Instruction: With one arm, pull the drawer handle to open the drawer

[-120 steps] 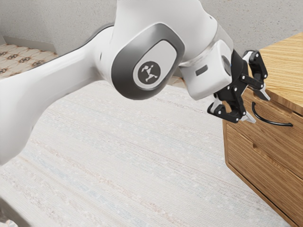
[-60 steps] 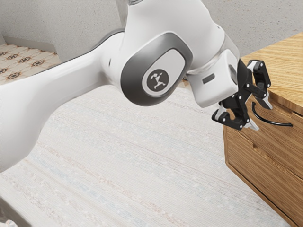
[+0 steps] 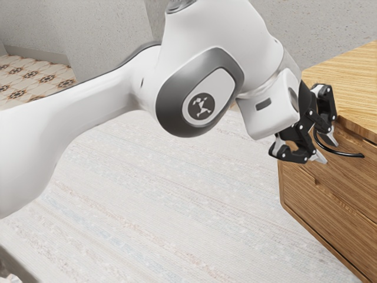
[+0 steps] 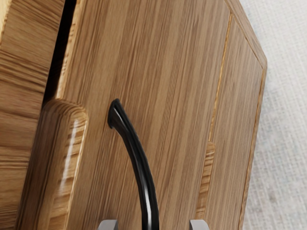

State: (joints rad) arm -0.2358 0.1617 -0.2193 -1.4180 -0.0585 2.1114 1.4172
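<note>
Straddling black handle, spread claw, wooden drawer, white arm emblem

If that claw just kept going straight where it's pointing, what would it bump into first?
Probably the black handle, lying between the tips of the open claw; the wooden drawer front is just behind it.

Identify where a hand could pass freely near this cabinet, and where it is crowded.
Free: the pale floor below the arm, up to the cabinet front, and the cabinet top. Crowded: the top drawer's front, where the open gripper straddles the black handle.
</note>
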